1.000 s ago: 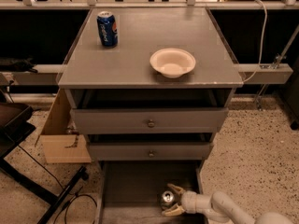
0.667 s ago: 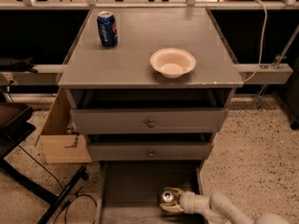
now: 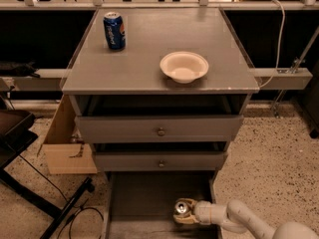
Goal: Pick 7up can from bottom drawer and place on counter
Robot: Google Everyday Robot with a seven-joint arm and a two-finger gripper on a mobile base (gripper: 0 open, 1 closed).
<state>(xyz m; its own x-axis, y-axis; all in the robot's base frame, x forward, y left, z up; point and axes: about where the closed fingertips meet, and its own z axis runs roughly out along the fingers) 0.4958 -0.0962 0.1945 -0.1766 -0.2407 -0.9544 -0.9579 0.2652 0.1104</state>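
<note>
The 7up can (image 3: 181,208), small with a shiny silver top, stands in the open bottom drawer (image 3: 139,203) near its right wall. My gripper (image 3: 182,211) comes in from the lower right on a white arm and sits around the can, fingers on either side of it. The counter (image 3: 149,49) is the wide grey top of the cabinet above.
A blue Pepsi can (image 3: 114,30) stands at the counter's back left. A white bowl (image 3: 184,66) sits near its front middle. Two upper drawers with round knobs (image 3: 160,132) hang above the bottom one. A cardboard box (image 3: 65,138) and black stand legs are on the left floor.
The gripper and the can have shifted slightly right and up; the can stays between the fingers.
</note>
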